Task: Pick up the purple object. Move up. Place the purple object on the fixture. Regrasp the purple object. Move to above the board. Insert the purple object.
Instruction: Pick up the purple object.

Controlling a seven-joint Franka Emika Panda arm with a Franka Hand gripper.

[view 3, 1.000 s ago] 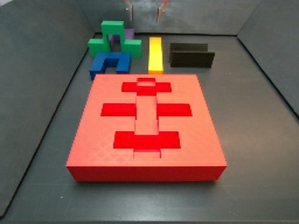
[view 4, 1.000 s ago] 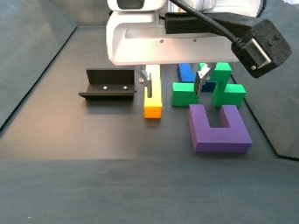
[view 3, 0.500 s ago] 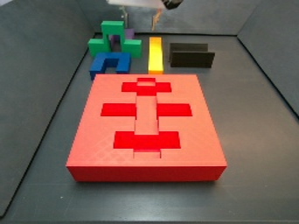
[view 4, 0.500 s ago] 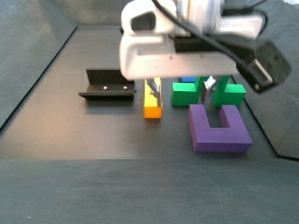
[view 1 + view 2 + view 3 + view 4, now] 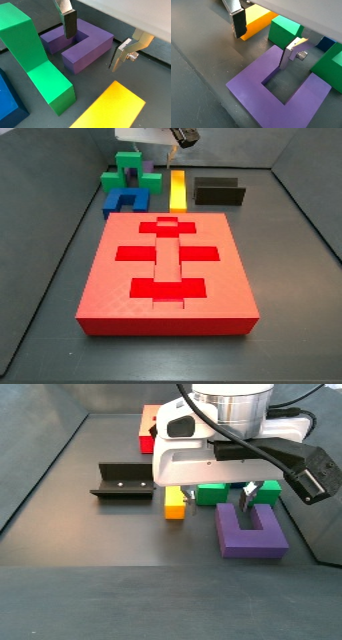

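The gripper [image 5: 93,44] is hanging with its jaws wide apart over the purple object [image 5: 79,44], one finger [image 5: 293,54] hovering above its slot, the other outside one prong.

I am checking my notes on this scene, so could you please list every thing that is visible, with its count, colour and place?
board: one, red, in the middle of the floor, largest thing.
purple object: one, dark purple, U-shaped, flat on the floor, under the gripper.
green block: one, green, beside the purple object.
blue block: one, blue, U-shaped, at the far edge of the board.
yellow bar: one, yellow, between the blue block and the fixture.
fixture: one, black, apart from the blocks.
gripper: one, silver fingers with dark pads, open, above one prong of the purple object, not yet closed on it.
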